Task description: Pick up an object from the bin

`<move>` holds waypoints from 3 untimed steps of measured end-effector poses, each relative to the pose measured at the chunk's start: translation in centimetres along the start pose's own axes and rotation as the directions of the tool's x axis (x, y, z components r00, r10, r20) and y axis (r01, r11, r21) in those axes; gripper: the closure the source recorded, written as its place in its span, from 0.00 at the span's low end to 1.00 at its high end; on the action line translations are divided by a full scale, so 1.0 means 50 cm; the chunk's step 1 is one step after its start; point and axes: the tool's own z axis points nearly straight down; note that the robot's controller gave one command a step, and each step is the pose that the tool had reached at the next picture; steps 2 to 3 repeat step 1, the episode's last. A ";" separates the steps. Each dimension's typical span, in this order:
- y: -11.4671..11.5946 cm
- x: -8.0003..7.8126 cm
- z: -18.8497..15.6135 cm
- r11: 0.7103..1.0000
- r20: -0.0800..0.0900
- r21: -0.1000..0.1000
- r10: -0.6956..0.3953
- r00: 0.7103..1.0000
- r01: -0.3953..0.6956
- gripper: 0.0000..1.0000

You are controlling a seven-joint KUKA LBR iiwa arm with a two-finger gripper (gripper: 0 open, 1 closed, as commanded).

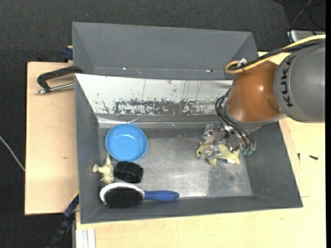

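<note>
- The small pale yellow thing (pixel 216 152) lies at the right of the bin (pixel 170 175), just under my claw (pixel 223 140)
- It looks light and hard; I would pinch its thin middle
- I cannot tell if my claw is wide or narrow
- The blue bowl (pixel 126 142) sits well apart, left

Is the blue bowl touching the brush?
Apart. The camera view shows the bowl and the brush with a black thing and bare bin floor between them.
</note>
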 end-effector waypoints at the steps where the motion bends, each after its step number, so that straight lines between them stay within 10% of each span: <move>1: -0.019 0.039 -0.340 1.000 0.011 0.003 0.018 1.000 -0.018 1.00; 3: -0.019 0.039 -0.340 1.000 0.011 0.003 0.018 1.000 -0.018 1.00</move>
